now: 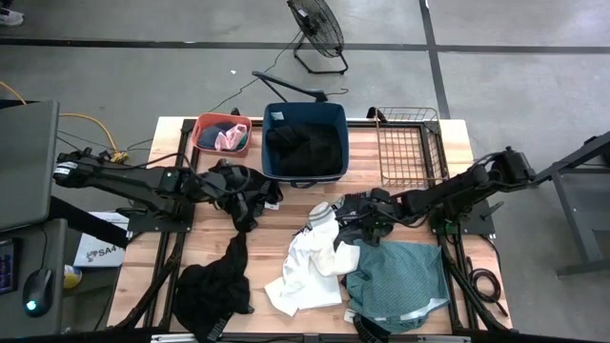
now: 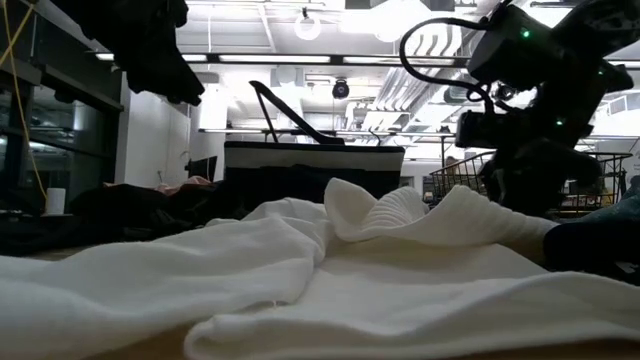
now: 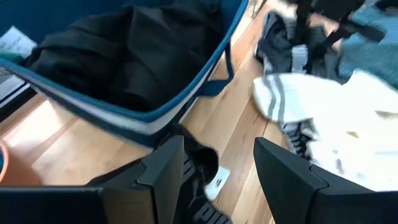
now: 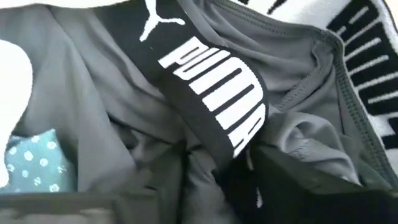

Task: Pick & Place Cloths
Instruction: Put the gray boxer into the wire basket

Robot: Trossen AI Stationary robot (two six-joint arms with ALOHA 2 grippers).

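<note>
My left gripper (image 1: 244,189) hovers by the navy tub's near left corner with a black garment (image 1: 250,202) lying on the table below it. In the left wrist view its fingers stand apart (image 3: 217,146). A long black cloth (image 1: 212,291) trails down onto the table's near left. My right gripper (image 1: 346,217) is down on a grey garment with a black lettered waistband (image 4: 211,99), beside the white cloth (image 1: 310,267). The teal cloth (image 1: 396,276) lies near right. More black cloths fill the tub. My left gripper has black fabric with a white tag (image 3: 200,167) on the table below its parted fingers (image 3: 163,168), while bare wood shows across the remaining gap. The garment lies on the table below the arm (image 2: 150,45). My right gripper pinches a gathered fold of the grey garment (image 4: 198,158) just below the waistband, coming from above and slanting from the table's right. The fabric creases run into the fingers. The garment is not lifted yet.
The navy tub (image 1: 305,143) stands at the far middle, with the orange basin (image 1: 221,133) holding pink and dark cloths to its left and a wire basket (image 1: 408,148) to its right. A fan (image 1: 319,29) stands on the floor beyond the table.
</note>
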